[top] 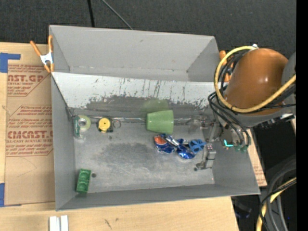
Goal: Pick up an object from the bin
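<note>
camera view: the gripper [208, 157] is seen low at the right of the bin [125, 163], just beside a crumpled blue thing [179, 147] lying right of the floor's middle, below a green cup [160, 121]; whether the gripper is spread or pressed together cannot be told. the crumpled blue thing is judged light, shiny, perhaps slippery and easily crushed, and is best taken across a narrow raised fold.

A crumpled, glossy blue foil-like thing with an orange and white patch at its left end [175, 147] lies flat on the floor of the grey metal bin [120, 160], right of centre, stretched left to right, right up against the green cup above it and a lighter blue piece at its right end.
</note>
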Available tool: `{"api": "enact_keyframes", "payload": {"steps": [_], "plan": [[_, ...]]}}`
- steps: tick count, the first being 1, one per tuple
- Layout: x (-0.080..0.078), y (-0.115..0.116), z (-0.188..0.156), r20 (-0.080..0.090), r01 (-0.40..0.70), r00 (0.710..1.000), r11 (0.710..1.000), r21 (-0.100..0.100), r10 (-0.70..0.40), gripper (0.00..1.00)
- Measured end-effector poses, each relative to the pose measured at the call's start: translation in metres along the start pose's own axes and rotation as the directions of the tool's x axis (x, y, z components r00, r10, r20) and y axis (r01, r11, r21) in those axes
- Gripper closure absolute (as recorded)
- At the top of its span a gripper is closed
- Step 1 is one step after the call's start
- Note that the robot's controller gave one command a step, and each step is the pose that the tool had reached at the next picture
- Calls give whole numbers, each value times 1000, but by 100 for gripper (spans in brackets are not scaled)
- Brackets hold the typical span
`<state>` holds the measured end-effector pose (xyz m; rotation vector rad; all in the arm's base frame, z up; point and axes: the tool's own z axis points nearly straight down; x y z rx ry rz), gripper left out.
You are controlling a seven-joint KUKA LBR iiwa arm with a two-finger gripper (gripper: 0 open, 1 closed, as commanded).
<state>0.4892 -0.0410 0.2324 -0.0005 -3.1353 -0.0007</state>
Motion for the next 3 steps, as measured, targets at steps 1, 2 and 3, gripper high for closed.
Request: {"api": "enact_keyframes", "payload": {"steps": [1,2,3], "plan": [[-71,-1,162,3,-88,996,996,-1,88,0],[-72,-2,157,7,-87,996,996,-1,87,100],[-72,7,7,18,-59,998,998,0,59,100]]}}
